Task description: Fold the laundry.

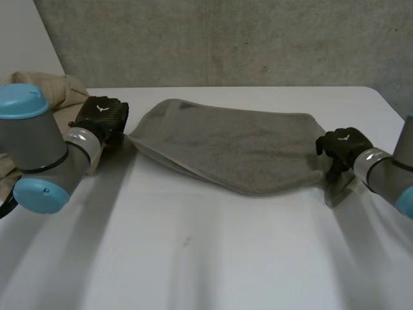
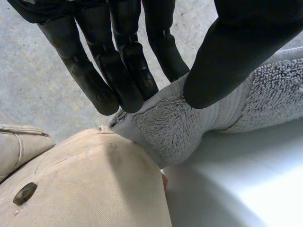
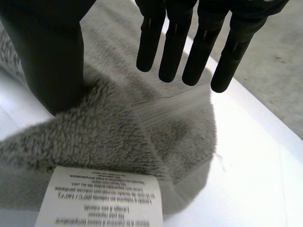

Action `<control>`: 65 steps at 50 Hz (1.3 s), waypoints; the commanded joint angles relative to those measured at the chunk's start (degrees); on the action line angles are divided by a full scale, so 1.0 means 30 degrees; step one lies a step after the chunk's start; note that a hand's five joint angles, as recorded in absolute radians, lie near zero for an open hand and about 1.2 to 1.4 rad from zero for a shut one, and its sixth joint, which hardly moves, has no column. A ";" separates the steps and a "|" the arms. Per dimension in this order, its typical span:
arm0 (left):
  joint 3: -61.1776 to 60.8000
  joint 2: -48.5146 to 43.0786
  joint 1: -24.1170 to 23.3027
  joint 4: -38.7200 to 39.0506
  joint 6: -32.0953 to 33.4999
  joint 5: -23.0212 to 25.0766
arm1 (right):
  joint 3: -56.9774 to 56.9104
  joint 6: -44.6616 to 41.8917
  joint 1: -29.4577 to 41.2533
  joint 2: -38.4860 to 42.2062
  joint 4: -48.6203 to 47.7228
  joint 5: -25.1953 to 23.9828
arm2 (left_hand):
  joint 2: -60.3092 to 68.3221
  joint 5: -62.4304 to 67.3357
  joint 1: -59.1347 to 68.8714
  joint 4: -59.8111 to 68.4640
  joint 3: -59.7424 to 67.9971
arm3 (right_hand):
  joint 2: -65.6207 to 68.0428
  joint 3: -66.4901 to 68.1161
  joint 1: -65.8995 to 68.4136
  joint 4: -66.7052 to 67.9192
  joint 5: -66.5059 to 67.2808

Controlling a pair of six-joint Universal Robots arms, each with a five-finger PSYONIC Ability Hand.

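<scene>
Grey towel (image 1: 232, 148) lies partly on desk (image 1: 193, 258), spread between our hands. Left hand (image 1: 100, 116) pinches near corner, thumb against fingers. Right hand (image 1: 343, 145) over opposite corner: fingers straight, thumb on pile, no pinch. Soft, light, floppy, so we take it by corners.

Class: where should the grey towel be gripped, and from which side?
By its two end corners, each from its own outer end. The towel lies long across the table, so corner grips should keep it spread. The left hand pinches one corner; the right hand is at the label corner.
</scene>
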 commanded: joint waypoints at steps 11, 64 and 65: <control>-0.0745 0.0873 0.0158 -0.0052 -0.0078 0.0414 | 0.6299 0.0675 -0.1038 -0.5672 0.1552 0.0014 | 0.3831 0.4467 0.4704 0.3779 0.3952 | 0.5067 0.5443 0.5279 0.5430 0.5815; -0.5018 0.4561 0.1006 -0.7224 0.4724 0.0414 | 0.3840 -0.2516 -0.4316 -0.4353 0.4614 -0.2154 | 0.3831 0.4467 0.4704 0.3779 0.3952 | 1.4943 1.5320 1.5155 1.5306 1.5691; -0.5805 0.5174 0.1210 -0.8332 0.5365 0.0530 | 0.3811 -0.3099 -0.4870 -0.4529 0.7033 -0.2125 | 0.3831 0.4467 0.4704 0.3779 0.3952 | 1.4943 1.5320 1.5155 1.5306 1.5691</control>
